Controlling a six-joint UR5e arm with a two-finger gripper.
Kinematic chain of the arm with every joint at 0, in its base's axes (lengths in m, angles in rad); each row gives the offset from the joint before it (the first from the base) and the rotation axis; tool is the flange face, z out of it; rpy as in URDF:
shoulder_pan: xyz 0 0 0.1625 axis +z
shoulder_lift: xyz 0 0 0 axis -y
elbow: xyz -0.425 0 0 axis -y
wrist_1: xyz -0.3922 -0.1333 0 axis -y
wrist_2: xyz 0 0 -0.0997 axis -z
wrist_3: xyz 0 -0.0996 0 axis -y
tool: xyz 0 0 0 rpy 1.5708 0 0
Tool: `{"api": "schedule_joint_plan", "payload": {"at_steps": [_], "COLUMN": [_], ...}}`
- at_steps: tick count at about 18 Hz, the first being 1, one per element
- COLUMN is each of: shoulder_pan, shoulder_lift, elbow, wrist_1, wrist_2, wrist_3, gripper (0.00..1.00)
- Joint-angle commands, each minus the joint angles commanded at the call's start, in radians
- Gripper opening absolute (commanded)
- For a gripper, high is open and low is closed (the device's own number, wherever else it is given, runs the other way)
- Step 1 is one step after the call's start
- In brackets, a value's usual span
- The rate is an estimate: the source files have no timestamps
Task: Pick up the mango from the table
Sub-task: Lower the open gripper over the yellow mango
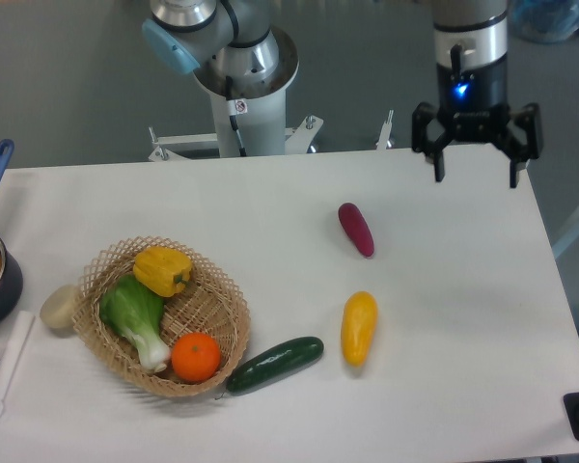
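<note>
Mango point(359, 328) lying loose on table point(463, 289), lower centre, beside cucumber point(275, 364); gripper point(475, 178) upper right, jaws spread wide, empty, likely ready for descent.

Claw point(475, 174) above table's point(463, 318) far right edge. Sweet potato point(356, 229) down-left of claw; mango point(359, 328) further toward the front; cucumber point(275, 364) just left of mango. Basket point(222, 299) far left of claw, holding pepper point(162, 270), bok choy point(138, 318), orange point(195, 356).
</note>
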Motion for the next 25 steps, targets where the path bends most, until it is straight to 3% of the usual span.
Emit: {"api": "schedule_joint_plan", "payload": {"at_steps": [8,12,15,19,25], "shoulder_pan": [-0.068,-0.095,-0.140,-0.152,-0.166], "shoulder_lift": [-0.081,-0.133,-0.215,-0.308,-0.356], "elbow": [-0.002,-0.011,-0.005,0.009,0.002], "wrist_1": [0.043,0.048,0.046,0.066,0.075], "wrist_2": [0.003,0.027,0.136,0.158,0.155], "wrist_3": [-0.198,-0.198,-0.198,-0.195,-0.187], "gripper": [1.00,1.00,1.00,1.00,1.00]}}
